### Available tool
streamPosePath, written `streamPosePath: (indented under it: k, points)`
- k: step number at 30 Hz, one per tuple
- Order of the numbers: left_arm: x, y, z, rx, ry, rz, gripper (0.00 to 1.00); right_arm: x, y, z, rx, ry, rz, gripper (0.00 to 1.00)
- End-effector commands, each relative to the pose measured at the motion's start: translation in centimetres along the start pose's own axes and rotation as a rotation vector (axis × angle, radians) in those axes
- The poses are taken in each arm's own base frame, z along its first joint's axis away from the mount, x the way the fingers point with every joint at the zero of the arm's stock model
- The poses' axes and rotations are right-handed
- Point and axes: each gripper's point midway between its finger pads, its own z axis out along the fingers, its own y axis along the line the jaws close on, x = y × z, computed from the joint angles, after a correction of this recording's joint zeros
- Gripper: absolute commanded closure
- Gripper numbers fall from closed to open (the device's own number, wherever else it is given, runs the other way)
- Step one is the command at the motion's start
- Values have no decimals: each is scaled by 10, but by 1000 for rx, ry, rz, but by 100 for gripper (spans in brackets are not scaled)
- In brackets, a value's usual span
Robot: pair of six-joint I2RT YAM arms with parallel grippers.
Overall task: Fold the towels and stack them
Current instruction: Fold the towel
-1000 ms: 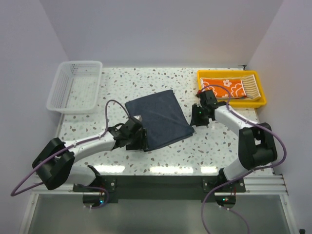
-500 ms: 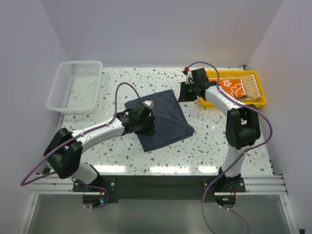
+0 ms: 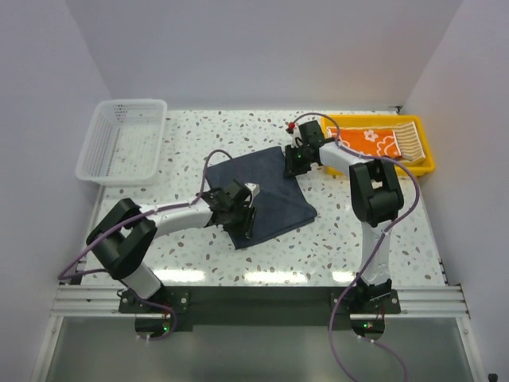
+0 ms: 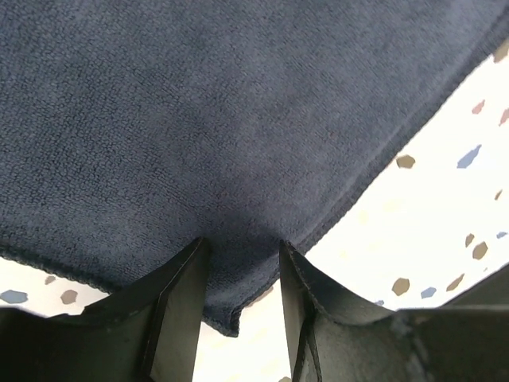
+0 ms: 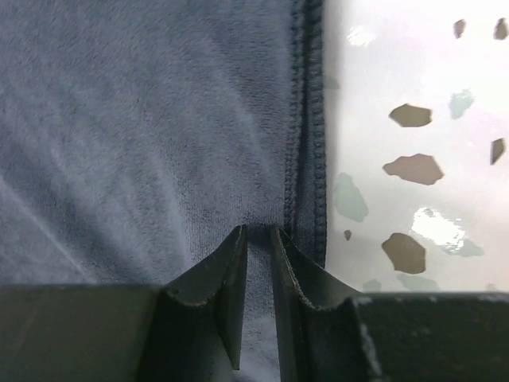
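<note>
A plush dark blue-grey towel (image 3: 266, 187) is lying folded in the middle of the speckled worktop (image 3: 358, 231), its hems stitched. The left gripper (image 4: 242, 247) is straddling the towel's near left corner, black fingers partly apart with nap between them; I cannot tell whether it is gripping. The right gripper (image 5: 258, 231) is pressing on the towel just inside the ribbed hem at the far right corner, jaws nearly together, fabric puckering. In the far right corner, a yellow plastic tray (image 3: 374, 118) is holding an orange printed towel (image 3: 370, 139) and a striped towel (image 3: 409, 142).
</note>
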Motion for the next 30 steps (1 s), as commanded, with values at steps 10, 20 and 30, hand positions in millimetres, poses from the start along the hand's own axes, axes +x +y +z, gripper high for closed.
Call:
streamPosePath:
  k: [10, 20, 30]
  points:
    - [88, 29, -10, -26, 200, -29, 55, -7, -27, 6, 125, -32, -4, 79]
    - [62, 17, -21, 5, 107, -22, 50, -33, 3, -46, 67, -116, -54, 75]
    - [48, 14, -16, 2, 58, -40, 47, 28, 33, -55, 46, -33, -18, 74]
